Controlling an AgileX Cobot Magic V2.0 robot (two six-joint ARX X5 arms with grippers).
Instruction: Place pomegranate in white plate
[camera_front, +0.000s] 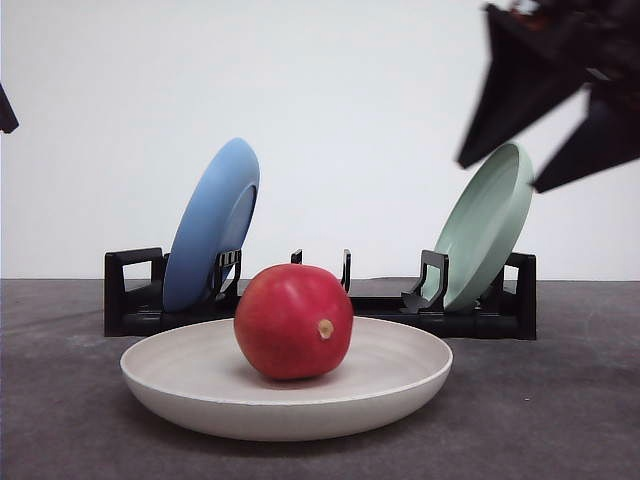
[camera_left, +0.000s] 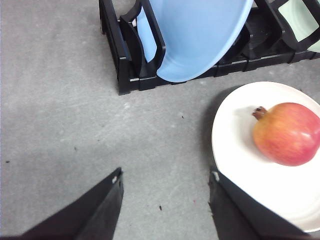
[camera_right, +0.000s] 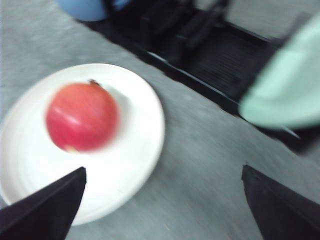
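Pomegranate (camera_front: 293, 321) sits in the white plate (camera_front: 200, 385) on the grey worktop (camera_front: 60, 420), about at the plate's middle in the front view, with its tan nub turned toward the camera and slightly right. The fruit rests on the plate's floor and touches neither gripper. Behind the plate stands a black rack (camera_front: 130, 295), running across the worktop. A blue plate (camera_front: 210, 225) leans in its left slots and a pale green plate (camera_front: 485, 225) leans in its right slots, both tilted to the right. The right gripper (camera_front: 515, 160) hangs high at the upper right of the front view, above and in front of the green plate, well apart from the fruit; its jaws are spread wide and hold nothing. The right wrist view is blurred, yet it shows the two dark fingers (camera_right: 45, 207) far apart, with the fruit and plate beside one of them. In the left wrist view the left gripper (camera_left: 165, 192) hovers over bare worktop just beside the white plate's rim, its jaws also spread and empty, with one finger overlapping the plate edge in that view. The blue plate and rack lie beyond it.
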